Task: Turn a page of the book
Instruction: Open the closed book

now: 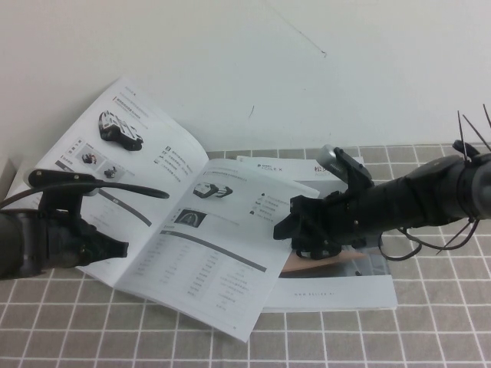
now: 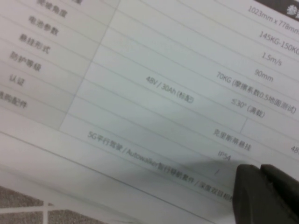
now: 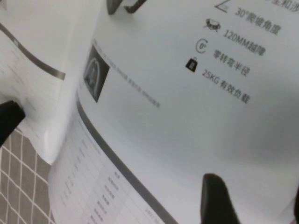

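Note:
The book (image 1: 192, 230) lies open on the table, and its left page leans up against the wall. My left gripper (image 1: 119, 249) is shut, its tip resting on the lower part of the left page. In the left wrist view its fingers (image 2: 261, 186) sit pressed together on a printed table of the book (image 2: 140, 93). My right gripper (image 1: 285, 230) hovers over the outer edge of the right page. It is open, with one finger (image 3: 217, 200) over the bare page of the book (image 3: 187, 116) and nothing gripped.
A second booklet (image 1: 345, 284) with the same cover lies under the open book's right side. A grey checked cloth (image 1: 430, 330) covers the table. The white wall (image 1: 307, 61) stands close behind. A black cable (image 1: 107, 184) from the left arm arches over the left page.

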Motion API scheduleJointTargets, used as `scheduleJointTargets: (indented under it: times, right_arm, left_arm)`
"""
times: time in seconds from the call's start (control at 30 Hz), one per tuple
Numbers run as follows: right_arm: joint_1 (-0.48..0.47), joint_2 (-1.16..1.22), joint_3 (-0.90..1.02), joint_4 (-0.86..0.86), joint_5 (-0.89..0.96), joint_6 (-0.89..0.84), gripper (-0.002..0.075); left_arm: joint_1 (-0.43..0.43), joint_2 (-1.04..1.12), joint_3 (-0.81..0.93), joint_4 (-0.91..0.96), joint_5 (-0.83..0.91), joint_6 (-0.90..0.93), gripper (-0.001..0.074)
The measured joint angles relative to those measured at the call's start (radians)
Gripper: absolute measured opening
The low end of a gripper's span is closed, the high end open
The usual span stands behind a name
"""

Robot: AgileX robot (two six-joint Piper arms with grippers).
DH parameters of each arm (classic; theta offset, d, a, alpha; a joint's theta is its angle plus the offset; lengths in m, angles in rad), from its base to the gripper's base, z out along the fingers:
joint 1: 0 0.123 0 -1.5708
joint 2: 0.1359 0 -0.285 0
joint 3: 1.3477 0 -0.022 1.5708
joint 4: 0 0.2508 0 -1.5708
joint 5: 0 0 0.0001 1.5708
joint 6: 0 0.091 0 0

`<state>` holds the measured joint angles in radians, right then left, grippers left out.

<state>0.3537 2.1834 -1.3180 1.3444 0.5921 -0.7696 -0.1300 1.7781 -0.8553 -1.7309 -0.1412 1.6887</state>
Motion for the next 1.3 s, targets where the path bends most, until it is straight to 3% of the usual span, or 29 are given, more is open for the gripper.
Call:
scheduleJointTargets:
  times: [0.3, 0.7, 0.93, 1.13, 1.3]
  right_arm:
    - [0.000, 0.017, 0.006, 0.159, -0.006, -0.165, 0.0357]
    - [0.000, -0.046, 0.008, 0.228, 0.001, -0.408, 0.0353]
    - [0.000, -0.189, 0.008, 0.239, 0.057, -0.509, 0.0294]
    - [0.002, -0.233, 0.008, 0.234, 0.059, -0.520, 0.0284]
    - [0.002, -0.233, 0.008, 0.234, 0.063, -0.516, 0.0283]
  left_arm:
    - [0.000, 0.000, 0.000, 0.000, 0.006, 0.000, -0.0004]
    - [0.001, 0.055, -0.002, 0.000, 0.123, 0.000, -0.0004]
    - [-0.001, 0.099, -0.012, 0.000, 0.178, -0.007, -0.0004]
    - [-0.109, 0.085, -0.016, 0.004, 0.077, -0.029, -0.0004]
    - [-0.263, 0.046, 0.008, 0.002, 0.090, -0.062, -0.0004]
